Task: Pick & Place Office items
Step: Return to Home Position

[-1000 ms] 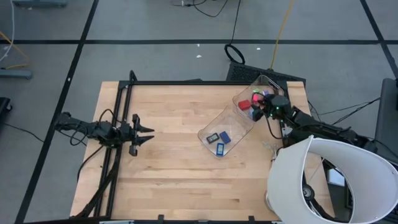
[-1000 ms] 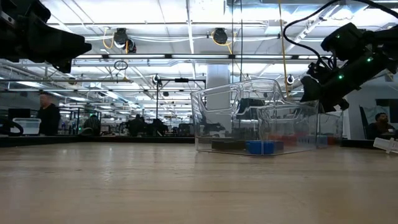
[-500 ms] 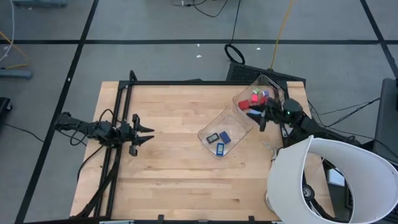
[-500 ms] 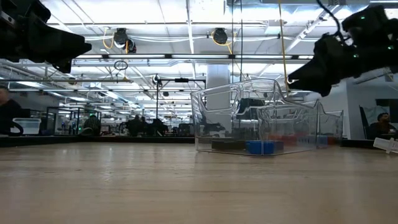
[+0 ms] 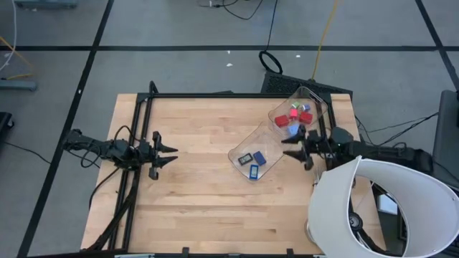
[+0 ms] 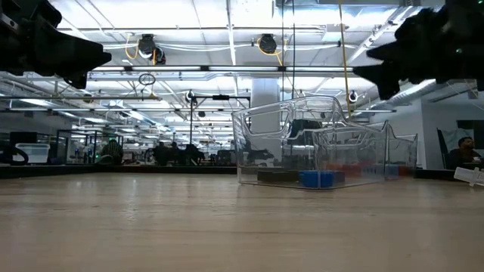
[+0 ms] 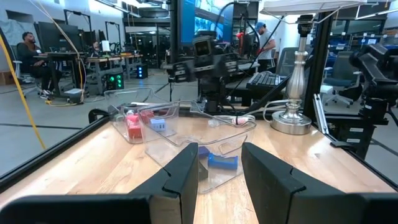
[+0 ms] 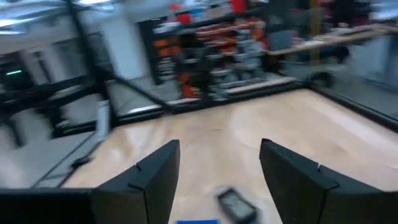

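**A:** High view, can someone check me? The left jaws hang over the worktop (image 5: 201,201) near its edge. They're spread open with nothing between them. The right jaws are spread wide and empty too, with their tips just beside the long side of a clear bin (image 5: 275,140).

**B:** Yep, same read. In the right wrist view there's a plain gap between the two fingers (image 8: 146,180), with bare wood past it. The low view has both arms up off the worktop, and the right arm (image 6: 431,45) sits higher than the bins' rims.

**A:** And the small stuff? As far as I can tell, all of it is inside the two bins.

**B:** Agreed. Off to one side of the right jaws, in one bin, are the red blocks (image 5: 294,112), a blue block (image 5: 291,129) and a light-blue block (image 7: 158,124). Ahead of the right jaws' tips, in the other bin, lie a dark flat rectangle (image 5: 245,157) and two blue pieces (image 5: 254,170). The right wrist view catches that rectangle just beyond the fingers, but it's blurry.

**A:** And from the left jaws?

**B:** Everything is well apart from them, straight ahead across the worktop. The lamp (image 7: 291,118) stands off to the side of the bins.
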Controlling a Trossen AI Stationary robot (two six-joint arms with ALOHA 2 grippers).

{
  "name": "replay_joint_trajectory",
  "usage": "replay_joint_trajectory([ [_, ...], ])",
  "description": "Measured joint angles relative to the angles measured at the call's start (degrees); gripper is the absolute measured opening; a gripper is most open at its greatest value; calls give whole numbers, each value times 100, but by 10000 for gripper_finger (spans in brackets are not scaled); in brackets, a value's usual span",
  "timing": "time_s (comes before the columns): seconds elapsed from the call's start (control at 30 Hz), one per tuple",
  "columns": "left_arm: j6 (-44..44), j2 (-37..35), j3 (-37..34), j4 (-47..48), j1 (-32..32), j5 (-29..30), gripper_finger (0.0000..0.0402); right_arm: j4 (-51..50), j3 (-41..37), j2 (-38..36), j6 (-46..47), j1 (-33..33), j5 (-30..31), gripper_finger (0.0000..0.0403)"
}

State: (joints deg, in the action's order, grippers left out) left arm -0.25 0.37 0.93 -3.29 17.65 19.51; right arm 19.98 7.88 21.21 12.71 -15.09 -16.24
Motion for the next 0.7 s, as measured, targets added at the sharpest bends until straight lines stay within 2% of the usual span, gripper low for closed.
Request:
replay_joint_trajectory([
  [0.23, 0, 0, -2, 0, 0, -1, 122, 99, 4, -65, -31, 1206, 61, 212],
  [0.37, 2, 1, -2, 0, 0, -2, 122, 34, 4, -357, 9, 1642, -501, 212],
  [0.53, 1, 0, -2, 0, 0, -2, 122, -503, 11, -876, -30, 1838, -435, 212],
  [0.7, 2, -1, -2, 0, 2, -2, 122, -832, 11, -1448, -122, 1832, 30, 212],
])
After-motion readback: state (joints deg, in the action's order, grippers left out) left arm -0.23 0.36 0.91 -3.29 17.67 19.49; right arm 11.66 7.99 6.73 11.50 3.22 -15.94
